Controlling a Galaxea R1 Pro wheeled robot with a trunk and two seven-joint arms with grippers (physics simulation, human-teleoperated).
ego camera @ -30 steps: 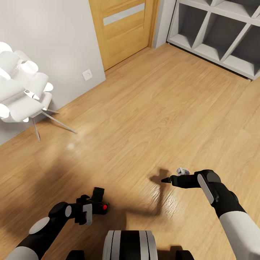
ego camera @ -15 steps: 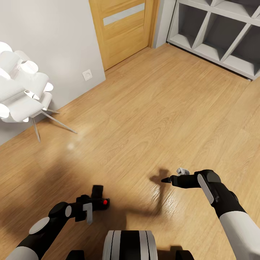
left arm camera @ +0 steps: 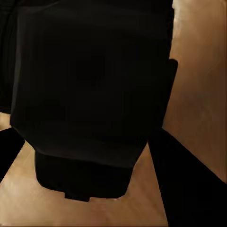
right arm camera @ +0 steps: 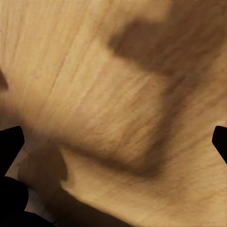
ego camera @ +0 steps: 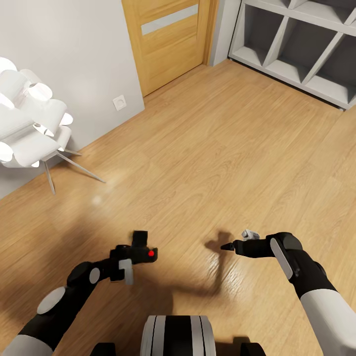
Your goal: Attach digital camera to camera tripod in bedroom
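Left gripper (ego camera: 134,256) clamping digital camera (ego camera: 142,248), I'm holding it low over wood floor (ego camera: 207,148), red button facing up. Right gripper (ego camera: 236,242) spread apart, carrying nothing. Beyond: grey cubby shelf (ego camera: 296,44), visible compartments bare; white chair (ego camera: 29,128); wooden door (ego camera: 165,37).

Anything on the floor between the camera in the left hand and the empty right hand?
No. In the head view, just bare wood floor with the arms' shadows lies between the digital camera in the left hand and the right hand.

My arms: black joints, white forearm shells, grey round caps.
My trunk (ego camera: 179,335): black with white stripes.
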